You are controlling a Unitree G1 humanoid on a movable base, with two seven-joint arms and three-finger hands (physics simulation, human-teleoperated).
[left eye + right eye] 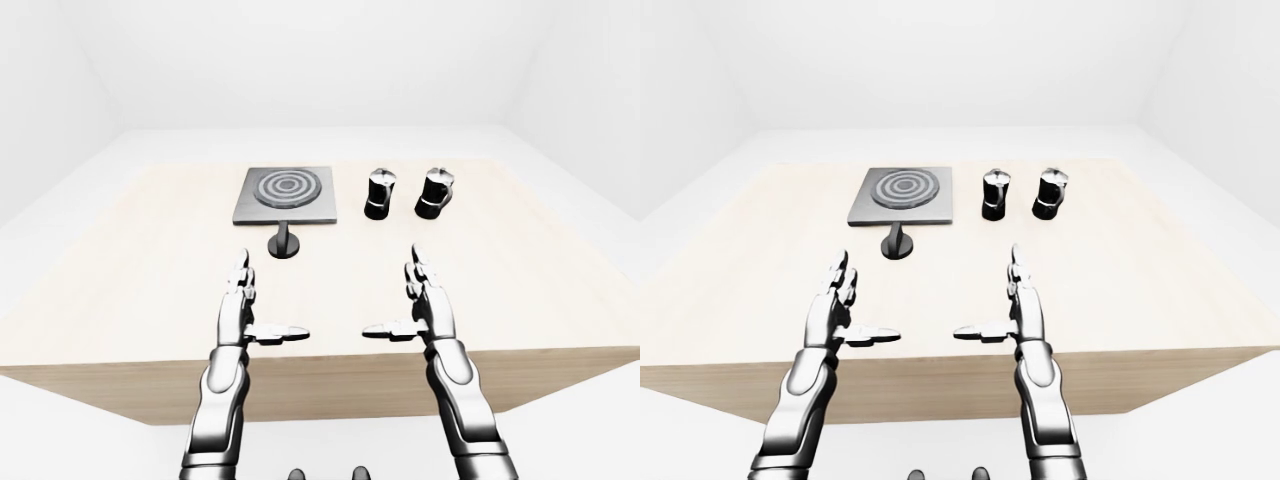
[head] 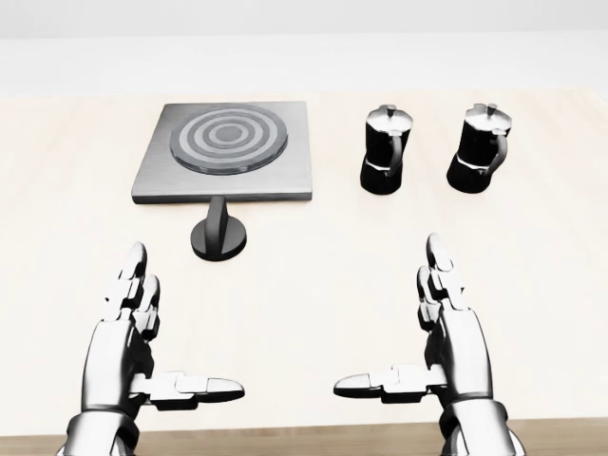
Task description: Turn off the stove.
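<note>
A grey square stove (image 2: 226, 152) with a ringed round burner lies on the pale wooden table (image 2: 313, 275), upper left of centre in the head view. Its black knob (image 2: 219, 235) stands just below the stove's near edge. My left hand (image 2: 157, 337) hovers open below and to the left of the knob, thumb pointing inward. Over the table's lower right, my right hand (image 2: 418, 332) is spread open too. Neither hand touches anything.
Two black and silver moka pots (image 2: 385, 150) (image 2: 479, 148) stand side by side to the right of the stove. The table's near edge (image 1: 320, 360) runs just under my wrists. White floor and walls surround the table.
</note>
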